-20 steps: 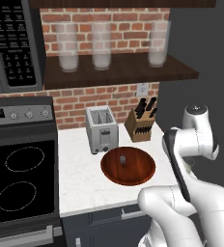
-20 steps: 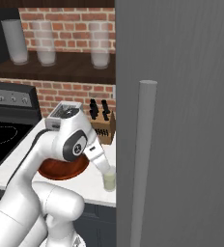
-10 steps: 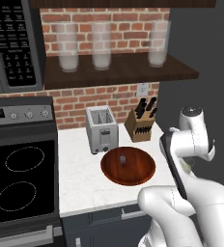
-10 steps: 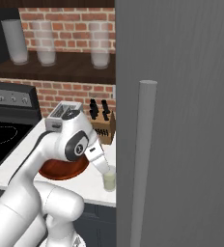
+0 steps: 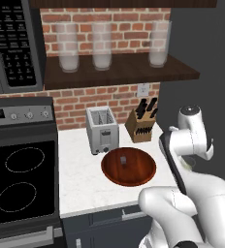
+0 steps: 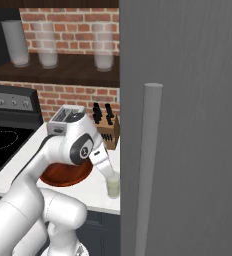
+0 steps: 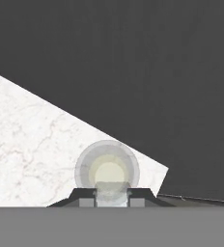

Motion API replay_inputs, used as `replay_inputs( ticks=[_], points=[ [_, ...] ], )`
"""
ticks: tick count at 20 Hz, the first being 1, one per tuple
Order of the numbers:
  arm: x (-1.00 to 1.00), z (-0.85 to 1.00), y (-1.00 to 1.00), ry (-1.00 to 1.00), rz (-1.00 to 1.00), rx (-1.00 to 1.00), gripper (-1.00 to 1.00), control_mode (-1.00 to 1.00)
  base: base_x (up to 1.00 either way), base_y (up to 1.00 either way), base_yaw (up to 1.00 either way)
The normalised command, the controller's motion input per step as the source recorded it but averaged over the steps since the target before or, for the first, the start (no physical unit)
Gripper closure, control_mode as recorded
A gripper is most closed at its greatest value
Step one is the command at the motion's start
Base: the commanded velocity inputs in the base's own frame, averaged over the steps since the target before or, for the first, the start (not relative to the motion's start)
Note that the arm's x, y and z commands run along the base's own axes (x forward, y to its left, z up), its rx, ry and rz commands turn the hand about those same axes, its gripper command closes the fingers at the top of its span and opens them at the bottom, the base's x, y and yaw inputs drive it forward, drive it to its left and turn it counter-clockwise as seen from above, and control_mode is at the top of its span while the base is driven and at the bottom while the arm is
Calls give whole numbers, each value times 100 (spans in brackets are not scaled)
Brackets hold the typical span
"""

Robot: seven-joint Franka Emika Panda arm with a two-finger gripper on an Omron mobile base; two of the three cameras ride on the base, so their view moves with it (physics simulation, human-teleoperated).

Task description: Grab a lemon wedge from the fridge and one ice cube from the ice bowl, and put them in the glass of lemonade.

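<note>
The glass of lemonade (image 6: 113, 188) stands on the white counter beside the closed fridge (image 6: 188, 125). My gripper (image 6: 107, 172) hangs just above it, pointing down. Looking down from the hand, the glass (image 7: 106, 164) is a round rim with pale yellow liquid directly under the gripper (image 7: 112, 201). The gripper is shut on a small pale translucent block (image 7: 112, 191) that looks like an ice cube. The ice bowl (image 5: 110, 170) sits left of the arm with a small grey cube (image 5: 123, 160) in it. The lemon wedge is out of view.
A toaster (image 5: 102, 130) and a knife block (image 5: 141, 125) stand behind the bowl against the brick wall. The stove (image 5: 20, 189) borders the counter's left side. Tall frosted glasses (image 5: 101, 46) line the shelf above. The fridge's bar handle (image 6: 148, 165) stands close to the glass.
The arm's upper joint has drifted slightly left in the left base view. The gripper stays shut over the glass.
</note>
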Motion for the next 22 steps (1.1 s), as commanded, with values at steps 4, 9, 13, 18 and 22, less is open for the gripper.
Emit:
replay_inputs(
  ticks=[4,9,13,18,22],
  points=[
    [1,0,0,0,0,0,100,-100,0,0,0],
    [0,-1,1,-1,0,0,100,-100,0,0,0],
    [0,-28,0,0,-2,0,100,-100,0,0,0],
    [0,-32,1,-1,-1,0,100,-100,0,0,0],
    [2,-1,7,-2,0,0,100,-100,0,0,0]
  ],
)
